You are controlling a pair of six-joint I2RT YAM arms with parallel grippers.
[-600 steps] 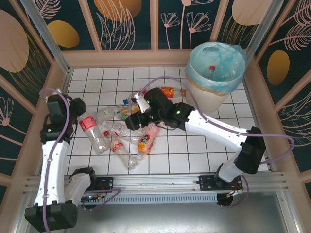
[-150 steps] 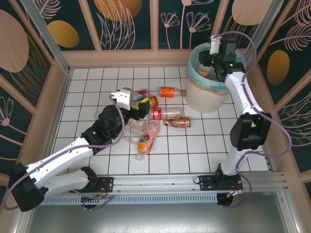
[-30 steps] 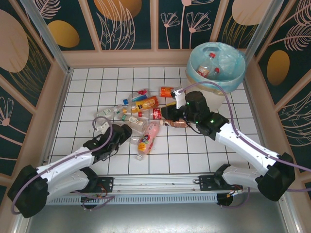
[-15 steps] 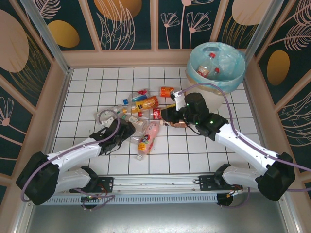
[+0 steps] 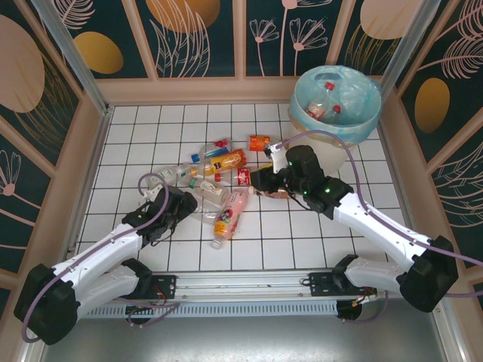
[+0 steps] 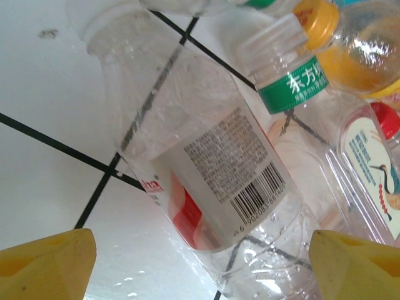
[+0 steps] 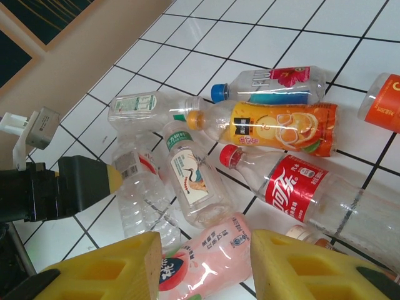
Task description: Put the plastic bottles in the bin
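The left gripper (image 6: 201, 259) hangs low on an outstretched arm, jaws wide apart, straddling the crumpled clear plastic bottle with the red-and-white barcode label (image 6: 206, 169) lying right beneath it. I'd drop straight down and pinch across the label, staying clear of the green-labelled clear bottle (image 6: 294, 84) just ahead. The right gripper (image 7: 206, 262), narrowly parted and empty, hovers with the round cream-white bin (image 5: 317, 154) behind its wrist.

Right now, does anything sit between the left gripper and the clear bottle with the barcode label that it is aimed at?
Nothing visible does. The left gripper's open jaws frame the clear bottle, with bare tile on its left. A green-label bottle lies close along its right side and may crowd that finger.
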